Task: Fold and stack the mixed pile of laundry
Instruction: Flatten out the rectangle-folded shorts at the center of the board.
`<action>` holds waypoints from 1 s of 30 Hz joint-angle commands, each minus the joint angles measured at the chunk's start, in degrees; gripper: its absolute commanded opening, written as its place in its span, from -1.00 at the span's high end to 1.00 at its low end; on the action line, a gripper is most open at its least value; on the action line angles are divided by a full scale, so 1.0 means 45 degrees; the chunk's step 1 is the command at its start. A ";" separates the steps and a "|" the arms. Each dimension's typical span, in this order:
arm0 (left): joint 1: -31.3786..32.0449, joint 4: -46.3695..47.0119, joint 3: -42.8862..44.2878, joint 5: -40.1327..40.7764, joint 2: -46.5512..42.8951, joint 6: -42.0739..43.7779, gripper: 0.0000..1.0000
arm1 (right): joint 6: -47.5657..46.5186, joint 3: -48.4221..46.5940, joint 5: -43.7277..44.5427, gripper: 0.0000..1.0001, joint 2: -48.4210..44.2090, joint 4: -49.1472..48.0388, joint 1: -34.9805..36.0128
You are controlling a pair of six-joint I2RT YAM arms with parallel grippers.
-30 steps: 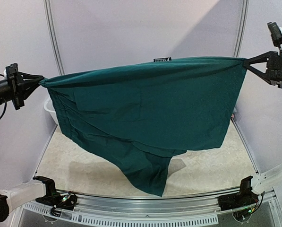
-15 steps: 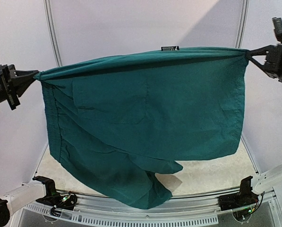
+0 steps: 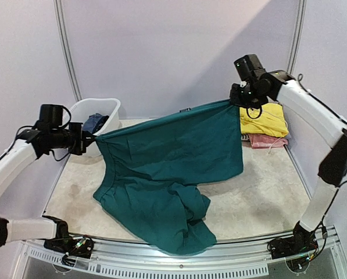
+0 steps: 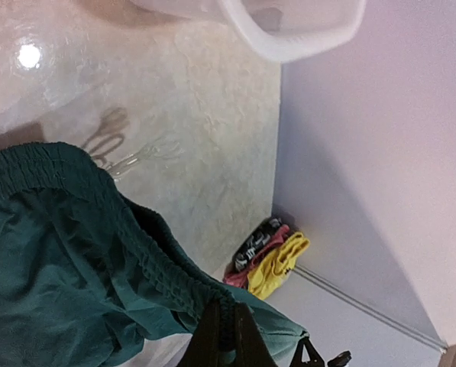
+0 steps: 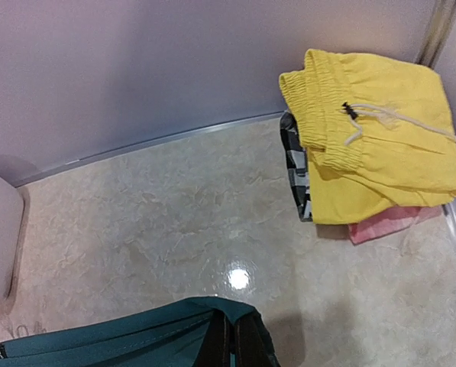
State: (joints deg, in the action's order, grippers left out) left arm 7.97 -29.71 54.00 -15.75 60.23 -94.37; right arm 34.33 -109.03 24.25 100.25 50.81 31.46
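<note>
**Clerk:** Surface?
**Inspector:** A glossy beige marbled table with pale lilac walls. A white plastic tub at ten o'clock holds dark blue cloth.
**Clerk:** Task item?
**Inspector:** The dark teal shorts are soft matte cloth with a gathered waistband. They are stretched between both arms, and the lower half lies crumpled on the table toward six o'clock.
**Clerk:** Grips?
**Inspector:** The left gripper and right gripper are each pinched tight on an upper corner. Folded yellow shorts lie on a pink piece at two o'clock.

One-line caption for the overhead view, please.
Left fingers and right fingers stretch teal shorts by the waistband and a leg hem, legs resting on the table; folded yellow shorts lie at back right.
</note>
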 commanded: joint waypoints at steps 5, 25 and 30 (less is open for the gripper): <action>-0.0325 0.2233 0.1868 0.1416 0.5552 0.1638 -0.45 | -0.1293 -0.8107 -0.1264 -0.21 0.7258 0.0771 -0.2154; 0.1837 -0.1215 0.0961 0.0714 0.3082 0.9059 -0.40 | -0.1613 0.6108 -0.7045 -0.50 -0.1182 -0.2059 -0.1252; 0.3129 -0.1029 -0.0038 0.0673 0.3140 1.0398 -0.23 | 0.0144 1.0473 -0.8405 -0.28 -0.3705 -0.3920 -0.0386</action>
State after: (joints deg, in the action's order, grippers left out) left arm 18.15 -32.88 57.34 -12.38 74.59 -55.99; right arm 28.75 -72.62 -6.20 89.76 41.74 27.16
